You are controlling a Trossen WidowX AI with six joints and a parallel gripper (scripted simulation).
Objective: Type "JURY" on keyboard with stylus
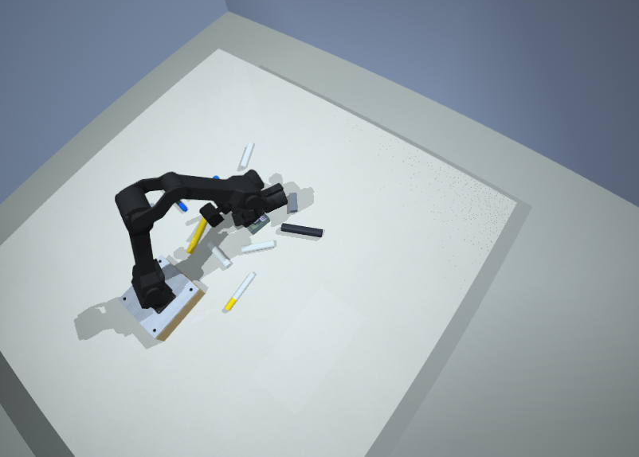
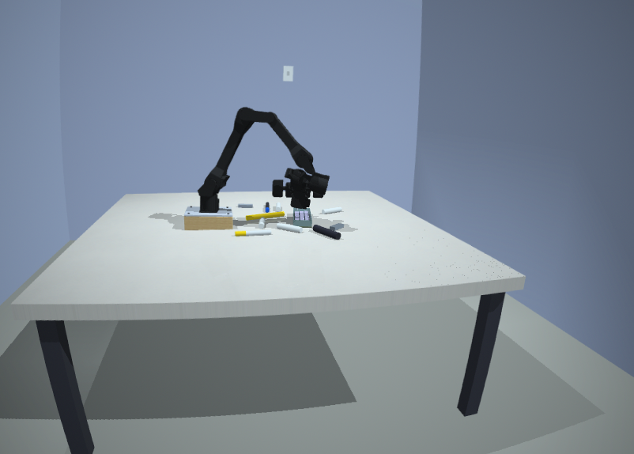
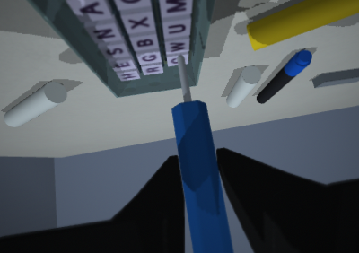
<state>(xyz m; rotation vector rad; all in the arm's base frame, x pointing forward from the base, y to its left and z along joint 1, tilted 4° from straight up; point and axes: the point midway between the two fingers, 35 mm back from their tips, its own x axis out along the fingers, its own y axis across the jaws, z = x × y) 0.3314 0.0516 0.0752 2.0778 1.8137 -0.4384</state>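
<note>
My gripper (image 1: 248, 220) (image 2: 300, 206) (image 3: 197, 161) is shut on the blue stylus (image 3: 196, 136), whose thin grey tip points at the keyboard (image 1: 260, 227) (image 2: 302, 224) (image 3: 157, 83). In the wrist view the tip overlaps the last key of the right-hand column, just past W, and partly covers its letter. Whether it touches the key I cannot tell. The keyboard is a teal tray with pale lettered keys. A, N, S, E, H, Q, X, B, G, R, M, U and W are readable. The arm hides much of it in the top view, and J and Y are out of the wrist view.
A yellow stick (image 1: 197, 236) (image 2: 265, 215) (image 3: 310, 15), a black rod (image 1: 301, 230) (image 2: 326, 232) and a grey block (image 1: 292, 202) lie around the keyboard. Several white sticks and a blue-and-black marker (image 3: 283, 75) lie nearby. A white-and-yellow marker (image 1: 240, 290) (image 2: 253, 232) lies near the arm's base.
</note>
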